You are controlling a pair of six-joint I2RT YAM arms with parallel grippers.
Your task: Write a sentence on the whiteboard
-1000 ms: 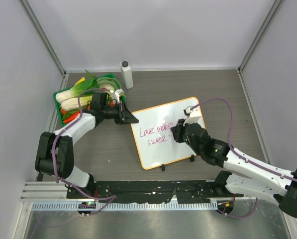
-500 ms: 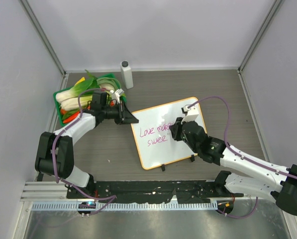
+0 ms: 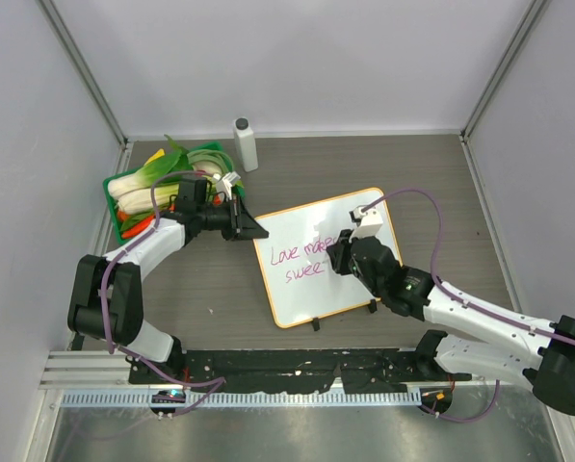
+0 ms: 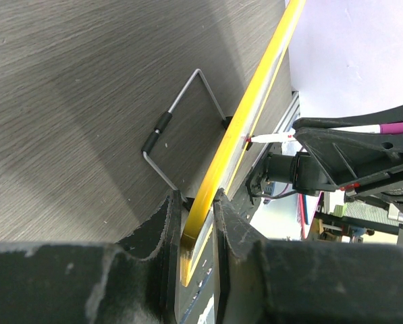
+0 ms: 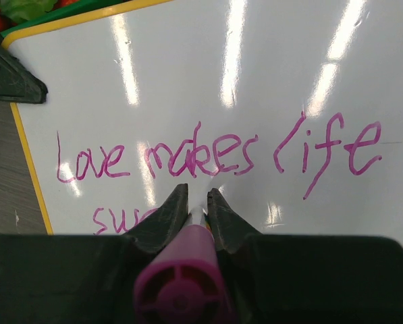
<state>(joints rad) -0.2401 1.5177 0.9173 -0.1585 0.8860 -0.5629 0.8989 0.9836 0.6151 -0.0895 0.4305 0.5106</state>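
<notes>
A: What's hiding?
B: 2nd line of the sentence point(image 5: 215, 158) is getting cut off past "sw" by the right gripper point(image 5: 198, 197).
A: Changing vs a sec ago?
B: It's inching left over the whiteboard point(image 3: 311, 298); left gripper point(image 4: 196, 202) isn't moving.
A: Grips?
B: Right's pinching a marker point(image 5: 181, 287), pointing just under "makes"; left's clamping the board's far-left corner.

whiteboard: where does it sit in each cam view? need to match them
Top external: whiteboard centre, tilted, between the arms.
Left wrist: edge-on, orange frame running diagonally into the left tool.
Right wrist: fills most of the picture, under the sentence.
Shared landmark: left tool clamped on the board's far-left corner.
</notes>
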